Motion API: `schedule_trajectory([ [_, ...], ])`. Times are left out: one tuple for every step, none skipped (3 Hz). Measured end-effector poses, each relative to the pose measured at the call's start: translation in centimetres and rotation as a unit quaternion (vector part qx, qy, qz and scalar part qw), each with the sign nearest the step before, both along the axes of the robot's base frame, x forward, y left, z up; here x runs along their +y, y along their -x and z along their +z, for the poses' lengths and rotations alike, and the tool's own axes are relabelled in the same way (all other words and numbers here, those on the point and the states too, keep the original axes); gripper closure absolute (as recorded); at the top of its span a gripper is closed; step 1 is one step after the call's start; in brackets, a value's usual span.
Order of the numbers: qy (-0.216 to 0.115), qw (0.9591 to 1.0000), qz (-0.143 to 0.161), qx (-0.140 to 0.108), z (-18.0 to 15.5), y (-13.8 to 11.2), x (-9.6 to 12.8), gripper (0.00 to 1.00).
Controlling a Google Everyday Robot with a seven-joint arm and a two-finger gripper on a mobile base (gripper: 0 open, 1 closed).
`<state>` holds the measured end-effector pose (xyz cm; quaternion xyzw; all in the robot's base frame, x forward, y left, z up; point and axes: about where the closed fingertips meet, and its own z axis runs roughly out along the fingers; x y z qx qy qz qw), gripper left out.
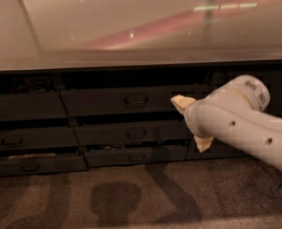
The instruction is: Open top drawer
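Note:
The top drawer [107, 102] is a wide dark grey front just under the counter, with a small loop handle [136, 100] at its centre. It looks pushed in, flush with the fronts beside it. My gripper [192, 123] hangs in front of the drawer's right end, to the right of the handle and apart from it. Its two cream fingertips [181, 102] stand spread apart, one up by the drawer front and one lower down, with nothing between them. The white arm [241, 123] comes in from the right and hides the wrist.
Two slimmer drawers [131, 134] sit below the top one, and a narrower column of drawers [22, 107] stands to the left. A pale glossy countertop [131, 27] overhangs them all. Grey carpet [131, 194] lies in front, and a dark cabinet panel [279, 89] is at the right.

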<state>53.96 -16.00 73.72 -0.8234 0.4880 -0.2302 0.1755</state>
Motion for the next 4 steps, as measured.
schedule_trajectory([
  [-0.007,0.9997,0.015,-0.019,-0.6,-0.2,0.7,0.0],
  [-0.009,0.9996,0.014,-0.021,-0.4,-0.3,0.8,0.0],
  [-0.009,1.0,-0.001,-0.004,-0.8,-2.5,-0.1,0.0],
  [-0.007,0.9994,-0.033,0.004,-1.0,-6.8,-1.9,0.0],
])
